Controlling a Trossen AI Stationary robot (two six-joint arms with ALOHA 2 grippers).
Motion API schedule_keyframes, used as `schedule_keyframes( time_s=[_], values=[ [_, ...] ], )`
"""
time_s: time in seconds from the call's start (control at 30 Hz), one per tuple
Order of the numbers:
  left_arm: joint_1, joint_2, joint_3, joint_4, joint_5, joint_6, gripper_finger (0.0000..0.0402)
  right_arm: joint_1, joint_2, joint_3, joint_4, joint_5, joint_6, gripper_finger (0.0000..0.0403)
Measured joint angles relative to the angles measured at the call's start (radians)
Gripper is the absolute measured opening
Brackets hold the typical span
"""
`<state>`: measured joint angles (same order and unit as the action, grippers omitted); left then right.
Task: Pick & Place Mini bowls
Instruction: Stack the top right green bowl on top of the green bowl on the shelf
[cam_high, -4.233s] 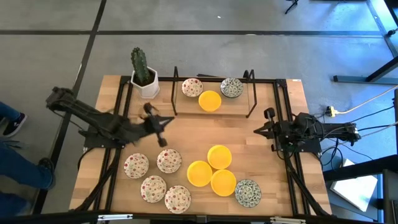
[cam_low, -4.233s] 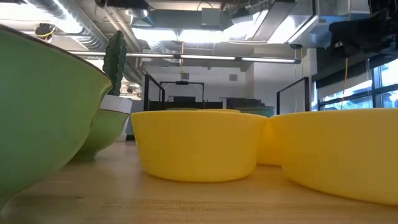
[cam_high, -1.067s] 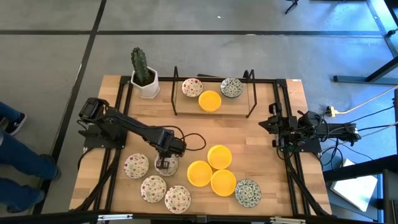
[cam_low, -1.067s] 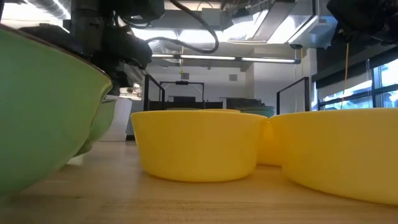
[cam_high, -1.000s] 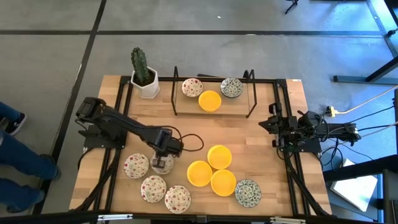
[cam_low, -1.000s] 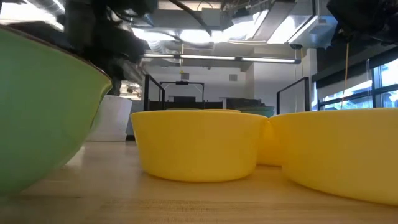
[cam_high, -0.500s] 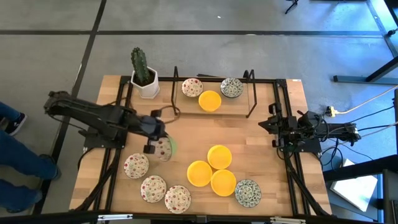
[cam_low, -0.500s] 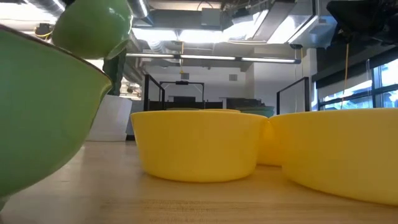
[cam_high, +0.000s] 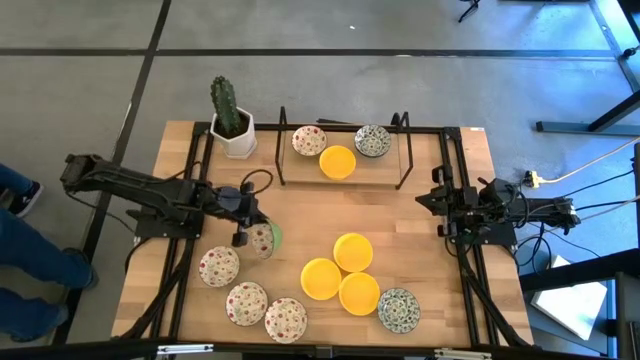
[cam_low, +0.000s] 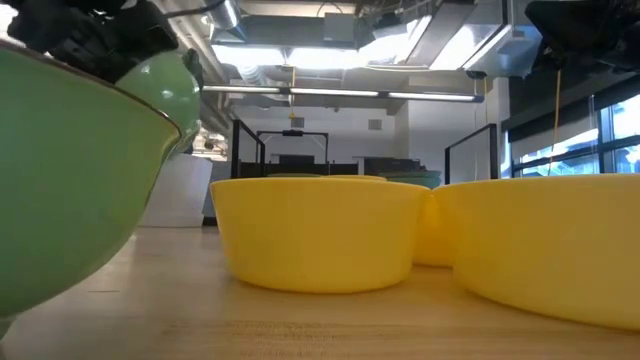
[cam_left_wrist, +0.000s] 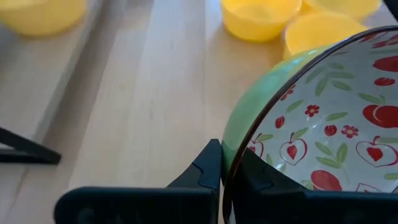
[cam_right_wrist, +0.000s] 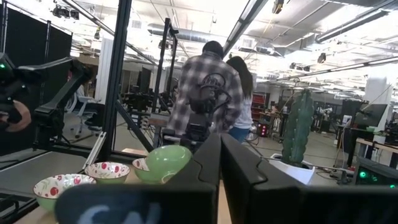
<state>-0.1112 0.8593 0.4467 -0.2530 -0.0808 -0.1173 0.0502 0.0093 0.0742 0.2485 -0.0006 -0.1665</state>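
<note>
Bowl (cam_left_wrist: 311, 143) tilted on edge, rim pinched in left gripper (cam_left_wrist: 229, 163) jaws

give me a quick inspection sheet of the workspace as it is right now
surface: wooden table, black frame rails along its sides
job's things: red-patterned bowl lifted, tilted; three more and three yellow bowls on the table; three bowls in the rack
clutter: potted cactus at back left corner
grippers: left gripper shut on the bowl's rim; right gripper shut, empty, parked at right edge
cables: yellow plug and cords on the floor, right
surroundings: two people standing beyond the table
</note>
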Motion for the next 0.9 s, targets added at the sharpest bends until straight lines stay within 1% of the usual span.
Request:
schedule_keyframes(
  time_s=[0.13, 0.17, 0.2, 0.27, 0.3, 0.37, 0.43, 0.53, 0.67, 0.77, 0.9],
  values=[
    [0.003, -0.011, -0.058, 0.070, -0.024, -0.001, 0.0008, 0.000, 0.000, 0.000, 0.000, 0.000, 0.000, 0.0014],
    [0.004, -0.012, -0.068, 0.110, -0.060, -0.008, 0.0008, 0.000, 0.000, 0.000, 0.000, 0.000, 0.000, 0.0014],
    [0.008, -0.012, -0.073, 0.162, -0.118, -0.026, 0.0008, 0.000, 0.000, 0.000, 0.000, 0.000, 0.000, 0.0014],
    [0.024, -0.011, -0.070, 0.276, -0.272, -0.086, 0.0008, 0.000, 0.000, 0.000, 0.000, 0.000, 0.000, 0.0014],
    [0.032, -0.009, -0.056, 0.309, -0.325, -0.103, 0.0008, 0.000, 0.000, 0.000, 0.000, 0.000, 0.000, 0.0014],
    [0.045, -0.009, -0.009, 0.333, -0.374, -0.113, 0.0008, 0.000, 0.000, 0.000, 0.000, 0.000, 0.000, 0.0014],
    [0.055, -0.008, 0.062, 0.328, -0.384, -0.085, 0.0008, 0.000, 0.000, 0.000, 0.001, 0.000, 0.000, 0.0014],
    [0.086, 0.010, 0.219, 0.271, -0.415, -0.008, 0.0008, 0.000, 0.000, 0.000, 0.001, 0.000, 0.000, 0.0014],
    [0.154, 0.095, 0.511, 0.107, -0.509, 0.065, 0.0007, 0.000, 0.000, 0.000, 0.006, 0.000, -0.008, 0.0014],
    [0.238, 0.215, 0.770, -0.081, -0.511, 0.116, 0.0007, 0.000, 0.000, 0.000, 0.009, 0.000, -0.027, 0.0014],
    [0.358, 0.428, 1.100, -0.357, -0.460, 0.131, 0.0007, 0.000, 0.000, 0.000, 0.011, 0.000, -0.026, 0.0014]
  ],
)
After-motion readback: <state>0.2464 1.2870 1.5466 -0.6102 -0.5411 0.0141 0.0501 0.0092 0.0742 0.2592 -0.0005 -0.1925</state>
